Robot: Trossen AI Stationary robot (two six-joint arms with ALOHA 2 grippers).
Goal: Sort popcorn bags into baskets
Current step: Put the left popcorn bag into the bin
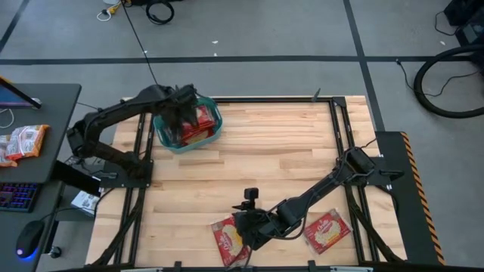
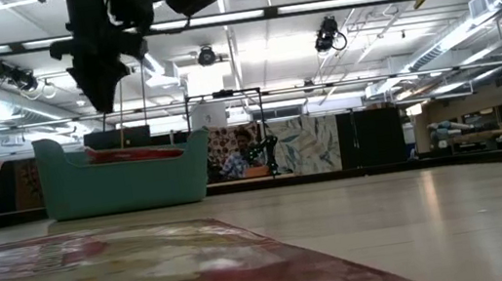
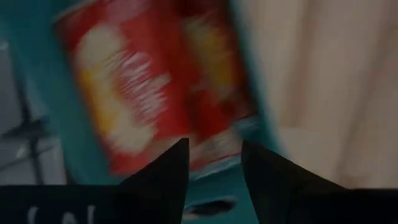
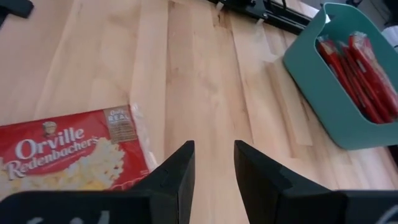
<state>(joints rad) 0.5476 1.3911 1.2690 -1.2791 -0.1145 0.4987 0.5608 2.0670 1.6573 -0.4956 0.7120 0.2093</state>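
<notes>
The teal basket [image 1: 213,128] stands at the table's far left and holds several red popcorn bags [image 1: 200,121], which stand on edge in the right wrist view [image 4: 367,74]. My left gripper [image 1: 179,113] hovers open above the basket [image 2: 124,183], pointing down at a bag [image 3: 143,81], with nothing between its fingers. My right gripper [image 4: 214,165] is open over bare wood near the table's near edge. One bag [image 4: 68,155] lies flat just beside it [image 1: 229,242]. Another bag [image 1: 327,230] lies flat to its right.
Black frame rails [image 1: 336,128] run along the table's sides and far edge. A dark side table [image 1: 45,113] at the left carries more red packets [image 1: 23,142], a keyboard and a mouse. Bare wood [image 1: 280,151] lies between the basket and the near bags.
</notes>
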